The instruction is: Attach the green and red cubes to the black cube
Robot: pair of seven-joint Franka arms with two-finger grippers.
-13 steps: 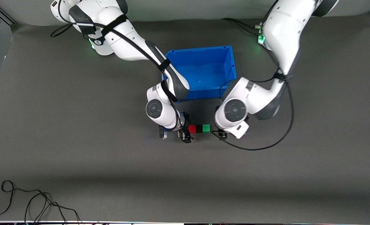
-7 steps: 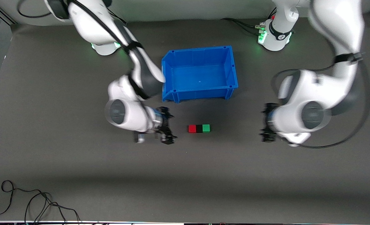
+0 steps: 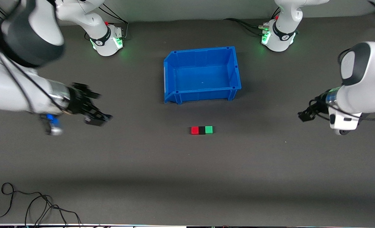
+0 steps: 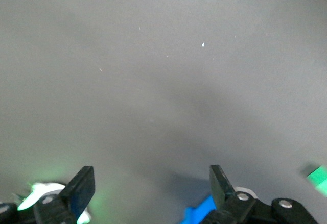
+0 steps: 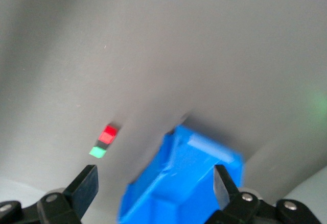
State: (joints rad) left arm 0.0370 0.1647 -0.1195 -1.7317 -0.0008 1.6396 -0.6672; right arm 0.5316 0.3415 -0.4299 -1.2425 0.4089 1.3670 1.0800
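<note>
The red cube (image 3: 194, 130), the black cube (image 3: 202, 130) and the green cube (image 3: 209, 129) lie joined in one row on the dark mat, black in the middle, nearer to the front camera than the blue bin (image 3: 203, 94). My right gripper (image 3: 93, 115) is open and empty over bare mat toward the right arm's end of the table. My left gripper (image 3: 304, 115) is open and empty over bare mat toward the left arm's end. The right wrist view shows the red cube (image 5: 109, 133), the green cube (image 5: 97, 152) and the bin (image 5: 204, 147). The left wrist view shows the green cube (image 4: 319, 175) at its edge.
The blue bin is empty and stands between the two arm bases and the cube row. A black cable (image 3: 32, 205) lies coiled at the mat's front corner on the right arm's side. The arm bases (image 3: 106, 41) (image 3: 277, 36) stand at the back edge.
Both grippers have pulled away from the cube row, each outward toward its own end of the table. The three cubes have stayed joined in place.
</note>
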